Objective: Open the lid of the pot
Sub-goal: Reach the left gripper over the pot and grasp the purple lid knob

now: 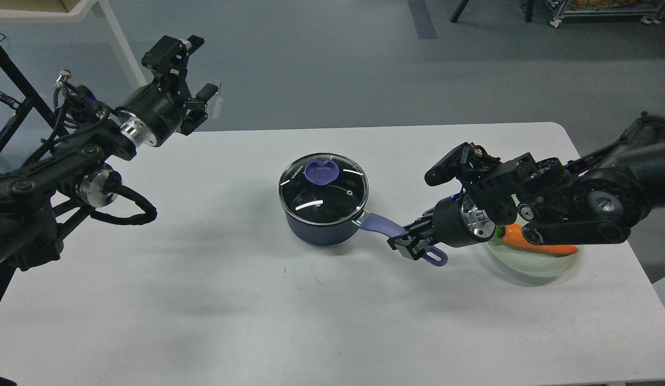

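Observation:
A dark blue pot [322, 228] stands mid-table with a glass lid [323, 194] on it. The lid has a purple knob [322, 171]. The pot's purple handle [379, 224] points right. My right gripper [412, 244] is shut on the outer part of that handle, low over the table. My left gripper [192, 72] is open and empty. It hovers above the table's far left edge, well left of the pot and behind it.
A translucent green bowl [536, 265] with an orange carrot [536, 245] in it sits on the white table [204, 300], right of the pot and under my right arm. A black frame [10, 75] and a white leg [118, 48] stand at the back left.

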Action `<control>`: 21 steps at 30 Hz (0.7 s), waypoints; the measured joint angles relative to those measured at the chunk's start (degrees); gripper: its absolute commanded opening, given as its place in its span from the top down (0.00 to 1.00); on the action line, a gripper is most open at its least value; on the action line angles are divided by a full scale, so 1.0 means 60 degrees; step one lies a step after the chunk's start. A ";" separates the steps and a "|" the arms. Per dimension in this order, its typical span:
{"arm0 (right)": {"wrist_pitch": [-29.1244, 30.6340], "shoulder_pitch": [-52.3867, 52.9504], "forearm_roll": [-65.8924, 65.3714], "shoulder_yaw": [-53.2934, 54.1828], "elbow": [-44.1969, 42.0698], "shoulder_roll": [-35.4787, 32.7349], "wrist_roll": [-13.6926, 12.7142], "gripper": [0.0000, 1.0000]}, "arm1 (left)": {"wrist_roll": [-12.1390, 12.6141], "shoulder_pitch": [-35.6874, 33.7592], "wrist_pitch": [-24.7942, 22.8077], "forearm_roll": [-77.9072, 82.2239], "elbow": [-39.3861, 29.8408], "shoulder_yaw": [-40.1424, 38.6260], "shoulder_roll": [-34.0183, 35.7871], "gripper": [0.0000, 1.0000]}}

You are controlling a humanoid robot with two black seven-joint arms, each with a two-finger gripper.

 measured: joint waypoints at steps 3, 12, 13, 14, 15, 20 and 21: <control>0.0000 0.0004 0.0000 0.0018 0.0002 -0.0006 0.0002 0.79 | -0.0029 -0.0471 0.0369 0.1882 -0.0077 0.0447 -0.0222 0.01; 0.0037 -0.0066 -0.0022 0.0022 0.0002 -0.0042 0.0033 0.79 | -0.0003 -0.0809 0.1154 0.8565 -0.0924 0.0671 -0.1111 0.01; 0.0039 -0.0066 -0.0029 0.0030 -0.0002 -0.0042 0.0033 0.79 | 0.0012 -0.0813 0.1182 0.9146 -0.0950 0.0688 -0.1217 0.01; 0.0040 -0.0066 -0.0033 0.0051 -0.0015 -0.0042 0.0034 0.79 | 0.0018 -0.0831 0.1215 0.9748 -0.0977 0.0726 -0.1327 0.01; 0.0040 -0.0066 -0.0036 0.0071 -0.0026 -0.0042 0.0042 0.79 | 0.0032 -0.0865 0.1273 1.0303 -0.0985 0.0790 -0.1415 0.01; 0.0040 -0.0061 -0.0043 0.0087 -0.0040 -0.0030 0.0058 0.79 | 0.0386 -0.0955 0.1761 1.1920 -0.0928 0.1618 -0.1589 0.01; 0.0039 -0.0058 -0.0046 0.0087 -0.0041 -0.0030 0.0059 0.79 | 0.0514 -0.0986 0.2010 1.2148 -0.0900 0.1886 -0.1595 0.01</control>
